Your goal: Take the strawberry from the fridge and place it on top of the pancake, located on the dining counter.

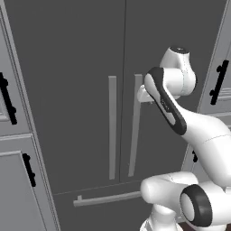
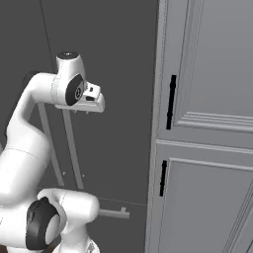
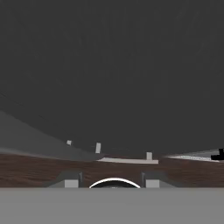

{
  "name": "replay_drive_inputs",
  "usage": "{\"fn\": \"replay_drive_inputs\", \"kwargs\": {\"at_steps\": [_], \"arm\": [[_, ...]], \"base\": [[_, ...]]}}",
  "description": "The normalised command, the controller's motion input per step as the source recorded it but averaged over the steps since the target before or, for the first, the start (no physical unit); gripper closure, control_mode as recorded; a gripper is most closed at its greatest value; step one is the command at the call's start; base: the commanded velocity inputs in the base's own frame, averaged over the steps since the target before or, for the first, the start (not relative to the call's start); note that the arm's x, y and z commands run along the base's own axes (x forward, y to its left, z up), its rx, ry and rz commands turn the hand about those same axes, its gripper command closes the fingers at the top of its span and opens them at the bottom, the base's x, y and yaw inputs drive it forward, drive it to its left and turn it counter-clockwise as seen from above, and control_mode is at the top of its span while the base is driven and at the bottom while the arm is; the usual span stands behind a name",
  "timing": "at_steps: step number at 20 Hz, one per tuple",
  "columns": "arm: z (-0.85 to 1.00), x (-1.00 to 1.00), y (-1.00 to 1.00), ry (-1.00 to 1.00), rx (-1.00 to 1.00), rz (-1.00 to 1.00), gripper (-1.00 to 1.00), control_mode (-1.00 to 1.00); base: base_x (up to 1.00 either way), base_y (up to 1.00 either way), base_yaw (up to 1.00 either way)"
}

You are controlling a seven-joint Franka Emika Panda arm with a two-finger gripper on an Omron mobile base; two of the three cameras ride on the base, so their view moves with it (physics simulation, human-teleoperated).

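the fridge (image 1: 81, 90) stands with both doors shut, its two long light-grey handles (image 1: 112, 126) side by side at the centre seam and the horizontal drawer bar (image 1: 106, 198) below them. grey panelled cabinets (image 2: 207, 123) with black handles flank the fridge on either side.

the arm is raised in front of the fridge, with the end effector (image 1: 143, 94) near the right-hand door handle (image 1: 134, 126). this placement fits an approach to pull that door open, since the handle is the only purchase the shut door offers. from the right base view the hand (image 2: 90, 101) sits level, beside the handle's top. whether contact has been made cannot be settled.

the end effector is open: its fingers are hidden behind the wrist from both base cameras, but the hand camera catches the two tips (image 3: 68, 178) wide apart at its lower edge, with dark fridge panel beyond.

the strawberry presumably lies inside the fridge behind the shut doors; its exact position is unconfirmed.

judgement: the task is at its first stage, door opening. the next move is to back the base away from the fridge, the arm's pose unchanged; a slip off the narrow bar is the main risk later.
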Motion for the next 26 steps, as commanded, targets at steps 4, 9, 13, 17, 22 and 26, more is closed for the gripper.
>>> {"fn": "replay_drive_inputs", "kwargs": {"at_steps": [4, 9, 13, 17, 22, 26], "arm": [[0.0, 0.0, 0.0, 0.0, 0.0, 0.0, -1.0, 1.0], [0.0, 0.0, 0.0, 0.0, 0.0, 0.0, -1.0, 1.0], [0.0, 0.0, 0.0, 0.0, 0.0, 0.0, -1.0, 1.0], [0.0, 0.0, 0.0, 0.0, 0.0, 0.0, -1.0, 1.0], [0.0, 0.0, 0.0, 0.0, 0.0, 0.0, -1.0, 1.0], [0.0, 0.0, 0.0, 0.0, 0.0, 0.0, -1.0, 1.0]], "base": [[-0.15, 0.0, 0.0], [-0.59, 0.01, 0.0], [-0.66, 0.17, 0.0], [-0.12, 0.62, -0.06], [0.0, 0.45, -0.03], [-0.01, 0.03, 0.0]]}}
